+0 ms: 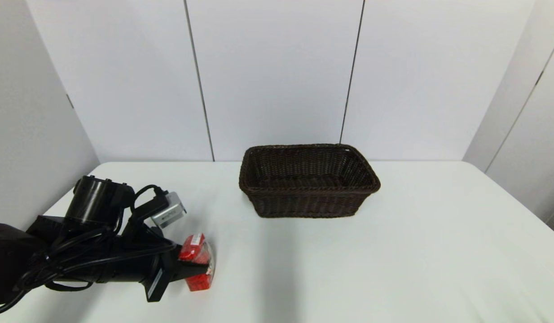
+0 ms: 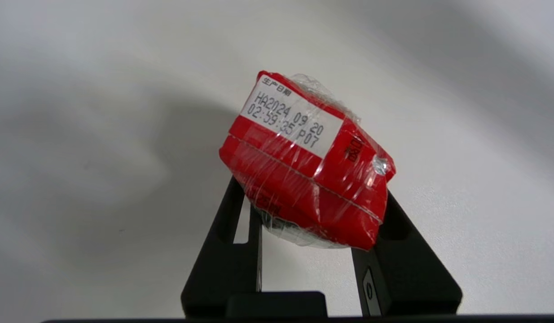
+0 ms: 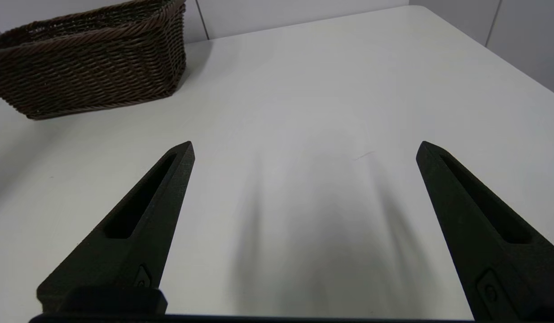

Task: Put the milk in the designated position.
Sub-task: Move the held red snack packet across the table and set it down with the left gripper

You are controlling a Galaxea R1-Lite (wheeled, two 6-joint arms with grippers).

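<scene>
Left arm, black, cabled, nearest the head camera at the bench's near left corner. Left pincer point(image 1: 200, 269) clamped on the milk point(image 1: 197, 262); both fingers point(image 2: 232, 233) press the carton's opposite sides.

Bench point(image 1: 393, 269): white, plain, no outline or marker on it; the placing spot cannot be told from the surface.

Basket point(image 1: 307, 179): dark woven wicker, at the bench's middle rear, well apart from the milk, ahead and to the right of it. Appears empty.

Right pincer point(image 3: 304, 148): fingers wide apart, holding nothing, above bare bench on the right, basket ahead to its left. Idle by the look of it.

Milk: small red carton in clear wrap, white date label on top, tilted in the grip, low over the bench; contact with the surface cannot be told. Long axis runs roughly crosswise to the fingers. Nothing stands between carton and open bench; only the basket would obstruct a carry toward rear centre.
</scene>
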